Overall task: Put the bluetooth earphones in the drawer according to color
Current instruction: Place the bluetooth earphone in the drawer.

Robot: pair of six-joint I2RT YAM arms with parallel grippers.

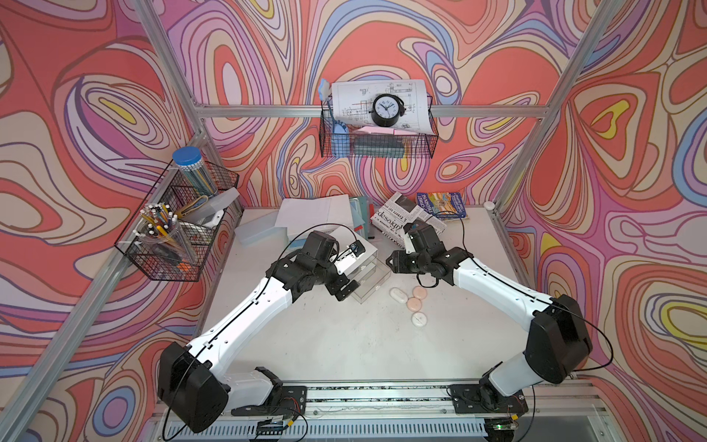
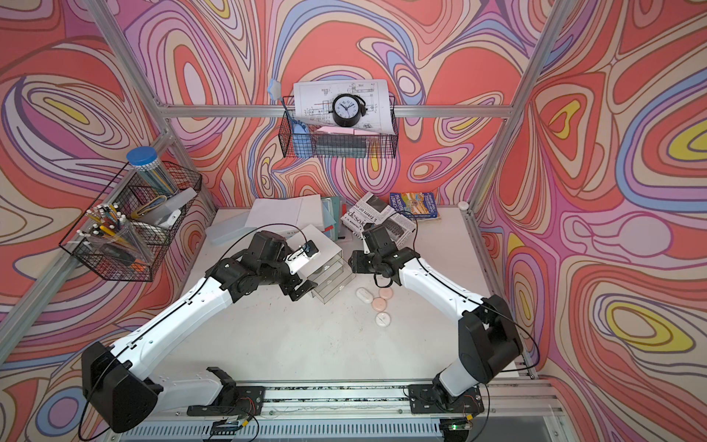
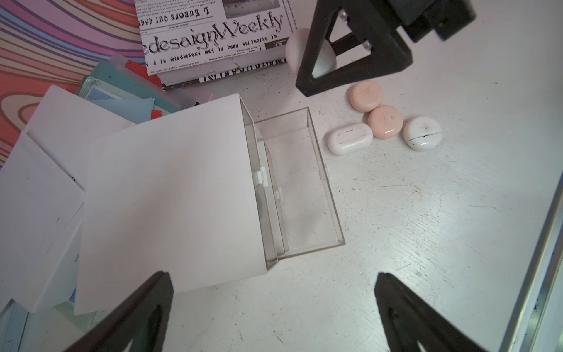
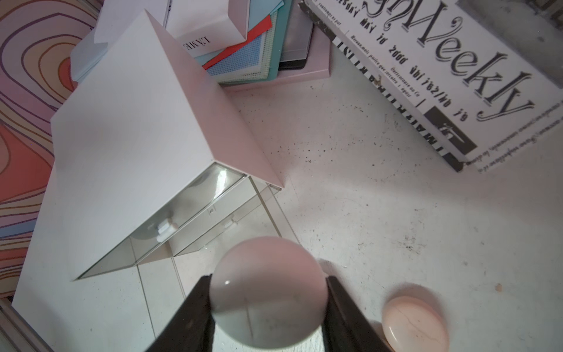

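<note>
Right jaws pinch white case [image 4: 268, 292] edgewise near open drawer [image 3: 301, 189].

The newspaper-print box [image 3: 213, 39] carries the masthead "edesaignWeekly". In the right wrist view, a white box [image 4: 207, 27] reads "LAME", possibly cut off.

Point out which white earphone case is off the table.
The gripped white case, clamped in the right end effector. The oblong white case and the round white case lie on the table beside two pink cases.
</note>
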